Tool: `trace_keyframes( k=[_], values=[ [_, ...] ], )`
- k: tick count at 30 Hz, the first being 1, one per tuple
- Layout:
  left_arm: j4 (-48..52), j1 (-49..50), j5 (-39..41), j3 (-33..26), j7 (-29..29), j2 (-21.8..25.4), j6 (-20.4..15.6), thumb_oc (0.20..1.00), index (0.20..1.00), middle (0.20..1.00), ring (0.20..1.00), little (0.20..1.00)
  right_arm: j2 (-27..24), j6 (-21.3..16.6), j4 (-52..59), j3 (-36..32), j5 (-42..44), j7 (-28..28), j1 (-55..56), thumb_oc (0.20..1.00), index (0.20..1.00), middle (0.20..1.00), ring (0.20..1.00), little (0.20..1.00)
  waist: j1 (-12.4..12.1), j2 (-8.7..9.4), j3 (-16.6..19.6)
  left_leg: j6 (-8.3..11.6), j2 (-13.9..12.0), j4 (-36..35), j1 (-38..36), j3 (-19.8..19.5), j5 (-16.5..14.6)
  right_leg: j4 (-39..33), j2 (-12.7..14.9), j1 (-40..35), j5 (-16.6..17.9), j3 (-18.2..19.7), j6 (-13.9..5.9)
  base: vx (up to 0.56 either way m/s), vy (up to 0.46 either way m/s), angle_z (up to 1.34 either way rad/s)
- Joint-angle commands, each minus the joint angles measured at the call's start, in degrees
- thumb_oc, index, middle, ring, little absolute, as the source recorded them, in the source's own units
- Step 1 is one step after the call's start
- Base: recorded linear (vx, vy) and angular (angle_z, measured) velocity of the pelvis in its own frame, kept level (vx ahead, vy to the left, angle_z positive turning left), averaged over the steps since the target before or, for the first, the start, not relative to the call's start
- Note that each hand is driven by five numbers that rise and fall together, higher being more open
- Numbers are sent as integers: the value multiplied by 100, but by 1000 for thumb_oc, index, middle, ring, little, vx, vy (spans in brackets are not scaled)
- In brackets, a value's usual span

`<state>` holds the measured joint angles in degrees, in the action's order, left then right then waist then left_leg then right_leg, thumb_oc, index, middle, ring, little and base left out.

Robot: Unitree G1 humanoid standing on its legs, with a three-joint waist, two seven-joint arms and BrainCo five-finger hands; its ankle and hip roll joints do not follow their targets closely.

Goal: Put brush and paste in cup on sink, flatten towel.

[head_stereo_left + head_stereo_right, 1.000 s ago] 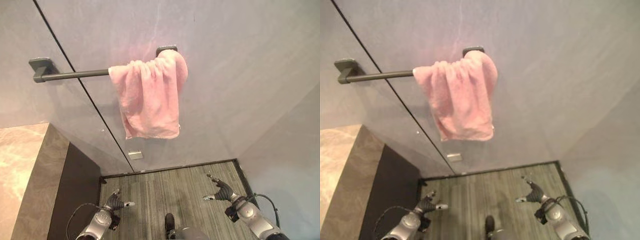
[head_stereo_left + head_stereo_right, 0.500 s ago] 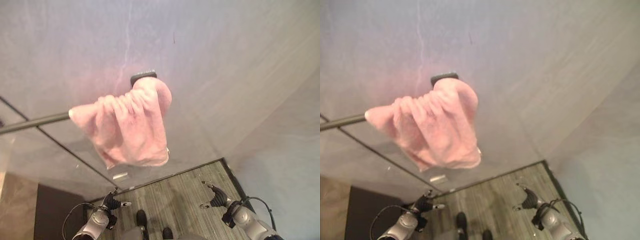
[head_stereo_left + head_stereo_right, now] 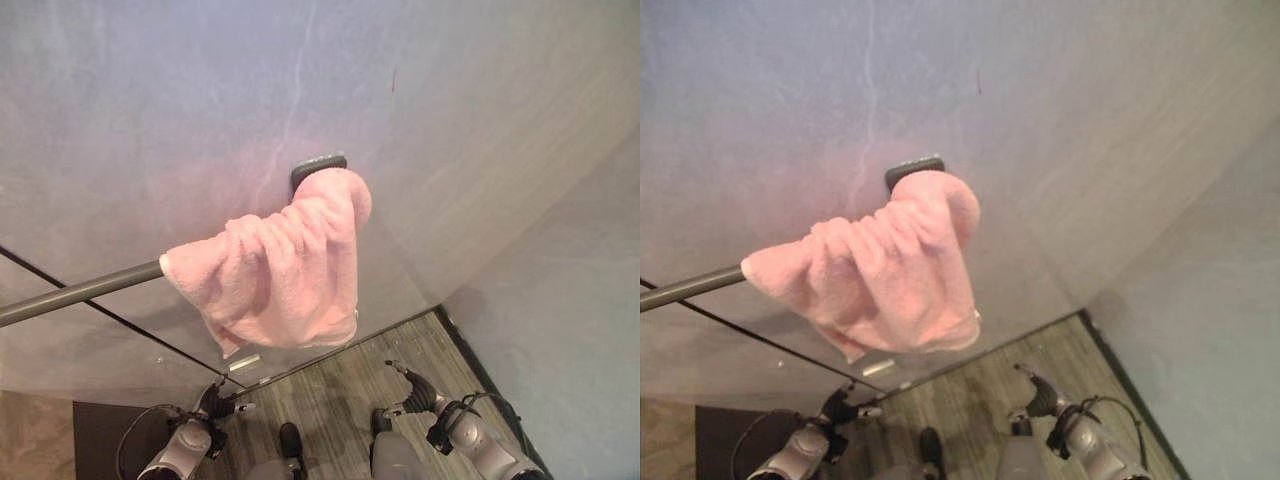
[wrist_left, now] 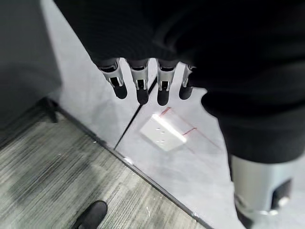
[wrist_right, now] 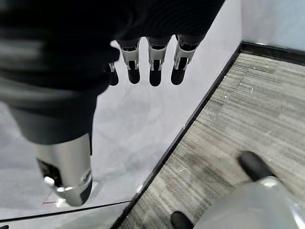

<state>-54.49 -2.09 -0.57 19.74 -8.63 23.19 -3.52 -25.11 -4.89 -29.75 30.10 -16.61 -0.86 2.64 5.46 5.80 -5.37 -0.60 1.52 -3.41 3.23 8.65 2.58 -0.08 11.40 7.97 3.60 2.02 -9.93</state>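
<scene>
Left eye view showed the bunched pink terry towel awaiting flattening at twelve o'clock, left hand and right hand low, fingers relaxed, needing to rise.

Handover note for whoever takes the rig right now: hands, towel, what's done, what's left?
Left hand: open, holding nothing, low near the floor by the wall.
Right hand: open, holding nothing, low on the other side.
Towel: pink, bunched up at the end of the wall bar by its mount, not spread.
Brush, paste, cup and sink: can't confirm from these views whether that part is done.
Left: raise the hands to the towel and flatten it along the bar.
</scene>
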Motion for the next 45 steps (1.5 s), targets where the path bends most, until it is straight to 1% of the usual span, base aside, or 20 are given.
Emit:
trace_keyframes(
  k=[1,10,13,14,15,16,17,18,19,21,25,26,29,30,32,33,35,36,41,45],
  values=[
    [291,12,4,-52,-36,11,-244,1000,1000,1000,1000,1000,-241,-185,-19,-276,186,-88,-91,1000,1000,1000,1000,1000,-43,-225,259,433,-510,503,249,40,-91,94,-382,-4,122,-226,13,30,-139,40],
    [859,374,87,-226,106,247,-283,1000,1000,1000,1000,1000,-251,-224,-146,-636,1316,31,-41,1000,1000,1000,1000,1000,-272,-341,177,561,-571,464,416,-398,69,67,-464,-152,-132,-679,192,-23,-83,25],
    [990,290,43,-185,121,308,-301,1000,1000,1000,1000,1000,-332,-327,126,-775,1792,60,-80,1000,1000,1000,1000,1000,-295,-378,73,691,-607,503,638,-340,186,51,-426,-85,-120,-934,191,-125,-60,34],
    [965,173,-25,-100,104,315,-293,1000,1000,1000,1000,1000,-356,-346,138,-826,1888,29,-73,1000,1000,1000,1000,1000,-208,-373,45,727,-741,624,729,70,264,80,-337,-49,-90,-1120,185,-97,-13,85],
    [959,163,-26,-95,102,311,-294,1000,1000,1000,1000,1000,-358,-347,137,-831,1890,30,-75,1000,1000,1000,1000,1000,-201,-379,47,730,-745,661,756,56,246,86,-339,-43,-96,-1133,187,-164,49,103],
    [1022,14,-34,-41,149,266,-258,1000,1000,1000,1000,1000,-436,-306,272,-946,1907,17,-27,1000,1000,1000,1000,1000,53,-360,56,807,-1277,767,613,1235,323,52,-178,0,-27,-1524,138,-79,73,112],
    [1002,-13,-17,-49,121,265,-276,1000,1000,1000,1000,1000,-457,-279,316,-909,1926,19,-71,1000,1000,1000,1000,1000,-42,-346,19,842,-1259,931,543,807,171,16,-221,-8,-24,-1404,149,-86,74,121],
    [998,-20,-17,-50,120,266,-277,1000,1000,1000,1000,1000,-457,-277,317,-911,1927,19,-76,1000,1000,1000,1000,1000,-40,-346,26,838,-1259,935,567,805,184,11,-221,11,-8,-1405,153,37,82,96],
    [1097,-54,40,-42,87,306,-332,1000,1000,1000,1000,1000,-473,-293,367,-910,1991,0,-191,1000,1000,1000,1000,1000,-177,-345,6,862,-1138,946,565,-186,-74,27,-243,24,23,-1155,111,8,116,4],
    [1149,-77,48,-10,66,340,-335,1000,1000,1000,1000,1000,-444,-276,443,-993,2091,-12,-171,1000,1000,1000,1000,1000,-141,-342,8,843,-1087,890,526,-472,-205,122,-120,79,73,-1036,62,7,186,-81],
    [1650,-47,-88,74,135,581,-367,1000,1000,1000,1000,1000,-440,-269,670,-1238,2256,-13,-119,1000,1000,1000,1000,1000,-68,-346,-25,637,-767,951,486,-462,-430,278,246,181,256,-860,-87,-26,233,-7],
    [1652,-46,-88,74,135,582,-366,1000,1000,1000,1000,1000,-439,-269,670,-1238,2256,-13,-119,1000,1000,1000,1000,1000,-70,-345,-25,636,-766,954,488,-460,-432,279,247,182,256,-858,-87,-32,203,1],
    [2120,61,-157,32,209,859,-458,1000,1000,1000,1000,1000,-438,-310,849,-1345,2266,-60,-213,1000,1000,1000,1000,1000,-37,-325,-76,438,-407,1207,547,-211,-678,187,603,378,744,-563,-235,-84,373,-21],
    [2250,102,-191,7,236,967,-488,1000,1000,1000,1000,1000,-431,-325,910,-1323,2190,-75,-290,1000,1000,1000,1000,1000,-43,-312,-94,355,-271,1161,542,-118,-701,56,748,503,1048,-451,-320,-90,256,-55],
    [2307,153,-235,-67,205,1055,-494,1000,1000,1000,1000,1000,-372,-326,915,-1296,2157,-139,-409,1000,1000,1000,1000,1000,-92,-321,-133,318,-261,1105,540,-5,-637,42,762,644,1179,-486,-336,-149,218,-60],
    [2340,224,-227,-131,203,1093,-498,1000,1000,1000,1000,1000,-357,-340,940,-1260,2176,-162,-502,1000,1000,1000,1000,1000,-157,-398,-142,289,-332,942,475,65,-524,248,487,563,784,-588,-235,-181,222,-61],
    [2342,321,-228,-195,184,1099,-488,1000,1000,1000,1000,1000,-344,-360,968,-1272,2244,-150,-489,1000,1000,1000,1000,1000,-229,-390,-28,264,-341,625,421,123,-307,393,118,353,402,-635,-105,-88,117,-75],
    [2408,392,-228,-265,183,1114,-472,1000,1000,1000,1000,1000,-343,-348,988,-1273,2256,-146,-484,1000,1000,1000,1000,1000,-283,-371,33,278,-357,532,421,171,-248,343,65,279,350,-726,-97,-40,-5,-56],
    [2577,380,-267,-395,142,1242,-509,1000,1000,1000,1000,1000,-432,-367,939,-1459,2603,-173,-575,1000,1000,1000,1000,1000,-412,-241,325,397,-498,243,282,128,-82,-90,43,82,428,-703,-153,19,-74,-4],
    [2696,318,-239,-428,149,1298,-547,1000,1000,1000,1000,1000,-494,-386,886,-1516,2830,-140,-675,1000,1000,1000,1000,1000,-439,-215,371,441,-523,184,249,74,-44,-186,32,-7,390,-796,-147,26,-60,6]
  ],
)
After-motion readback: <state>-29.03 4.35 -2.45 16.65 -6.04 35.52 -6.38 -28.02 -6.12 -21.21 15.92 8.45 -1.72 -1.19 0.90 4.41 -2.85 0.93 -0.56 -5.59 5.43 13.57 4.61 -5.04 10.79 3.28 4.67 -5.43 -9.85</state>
